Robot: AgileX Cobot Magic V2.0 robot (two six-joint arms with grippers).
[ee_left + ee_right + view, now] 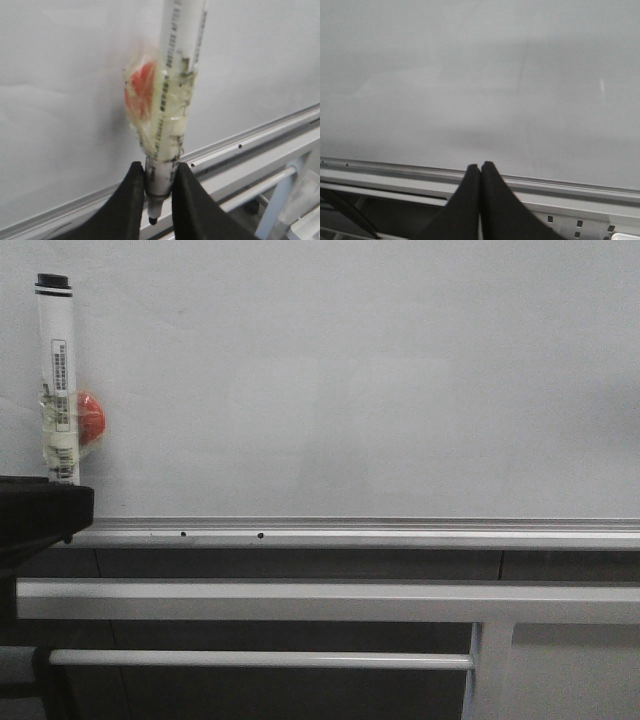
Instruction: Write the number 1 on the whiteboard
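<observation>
At the far left of the front view a white marker pen (56, 380) stands upright, its black end uppermost near the upper left of the frame, with a red lump (90, 417) taped against its side under clear wrapping. Its lower end disappears behind a black part of the left arm at the left edge. From the left wrist view the left pincer (159, 187) is pinching the pen near its lower end, one black finger (131, 200) on each side of the barrel, and the pen's dark tip (152, 220) pokes out just beneath them. The tape (172, 120) around the barrel looks yellowed and smudged, and the red lump sits on the side of the pen nearer the board.

Behind the pen the whiteboard (380, 380) fills the upper two thirds of the front view; its white face carries no stroke in any view. Its silver bottom rail (400, 535) runs across the frame, with two small dark holes (261, 535) toward the left. Below it lie grey frame bars (300, 600).

From the right wrist view the right pincer (480, 172) is pressed together, its two black fingers touching along their length and holding nothing, low in the frame in front of the rail.
</observation>
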